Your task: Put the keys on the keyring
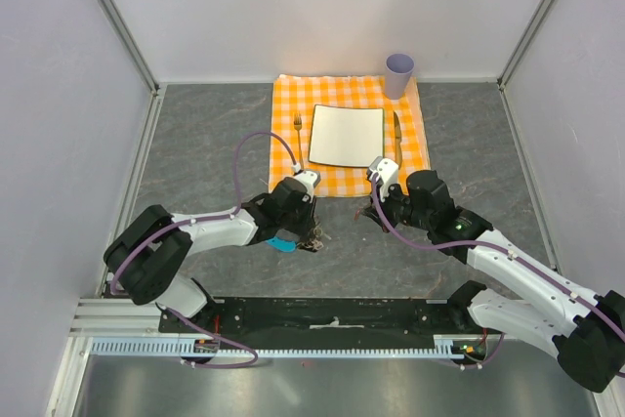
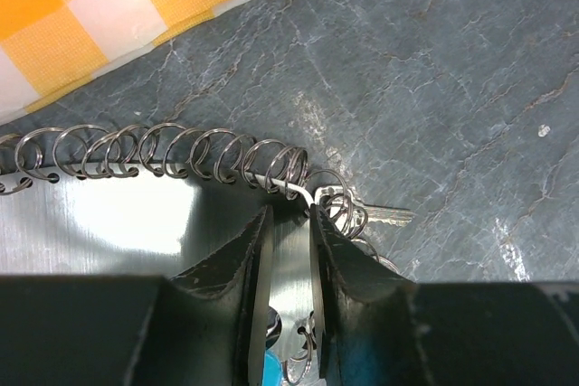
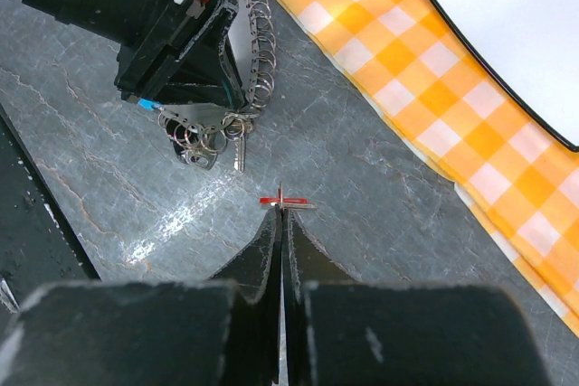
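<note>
**Fig. Both claws over the grey marbled surface (image 3: 389, 250), wrist and overhead views.** Nearest the arm bases, the left claw (image 2: 289, 216) is clamped on the keyring (image 2: 181, 155). Its two fingers pinch a flat, shiny metal plate whose far edge carries a row of coiled wire loops. A small silver key (image 2: 387, 216) hangs from the end of that row, and smaller rings dangle beneath. A blue tab (image 1: 281, 244) shows under this claw.

To its right, and apart from it, the right claw (image 3: 281, 216) is closed. Its fingertips nip the red key (image 3: 286, 202), which is seen edge-on with a thin metal sliver pointing sideways.

Beyond both claws lies an orange-and-white checked cloth (image 1: 342, 183). On it is a square white plate (image 1: 347, 134), with a fork (image 1: 297, 132) on the left and a knife (image 1: 397, 132) on the right. Farthest away, a lilac cup (image 1: 399, 73) stands at the cloth's far right corner.
</note>
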